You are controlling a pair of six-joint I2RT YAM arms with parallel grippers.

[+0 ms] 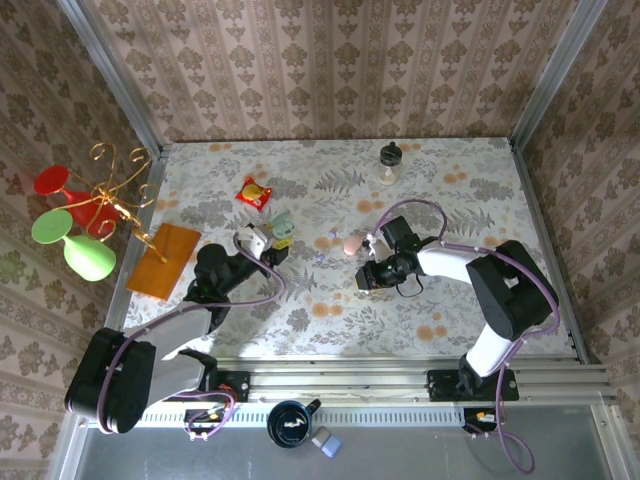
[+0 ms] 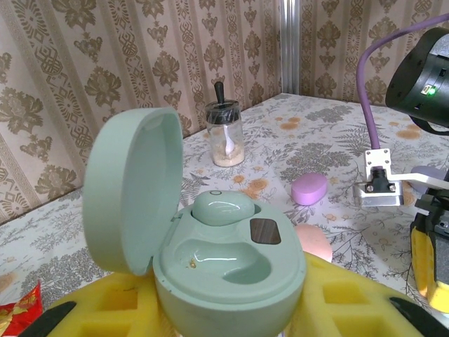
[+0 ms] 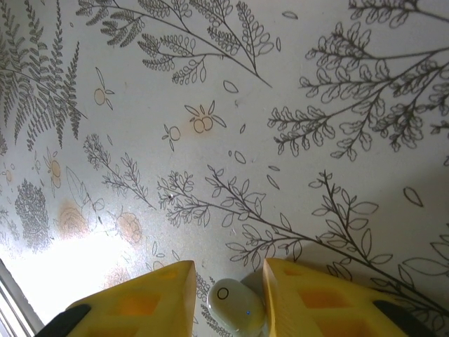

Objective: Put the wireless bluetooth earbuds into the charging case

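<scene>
**Table** (image 1: 470, 200): flowered cloth, shut in by patterned walls at the back and both sides. Its near edge ends at a metal rail (image 1: 400, 372), where both arms are bolted. The widest open stretch lies to the right of the charging case (image 1: 283, 228) and nearer the rail, running out to the right arm.

**Left of the charging case:** a wire stand (image 1: 110, 195) hung with red and green plastic glasses leans in at the table's left edge. An orange mat (image 1: 165, 260) lies between that stand and the case.

**Beyond the charging case:** a red snack packet (image 1: 253, 192) lies close by. A small lidded jar (image 1: 390, 160) stands well apart, near the back wall.

**Left gripper** (image 1: 272, 238): clamped on the base of the mint charging case, with a yellow pad (image 2: 337, 302) on either side. The lid is swung up. A seated earbud (image 2: 221, 208) fills the far socket, and the near socket is empty.

**Right of the charging case:** a lilac case (image 2: 309, 188) and a pink case (image 1: 352, 244) lie on the cloth, between the charging case and the right gripper (image 3: 230, 277).

**Right gripper:** pointed down at the cloth, jaws narrow, with a loose earbud (image 3: 235, 309) lying between them. The pads do not press on it yet.
</scene>
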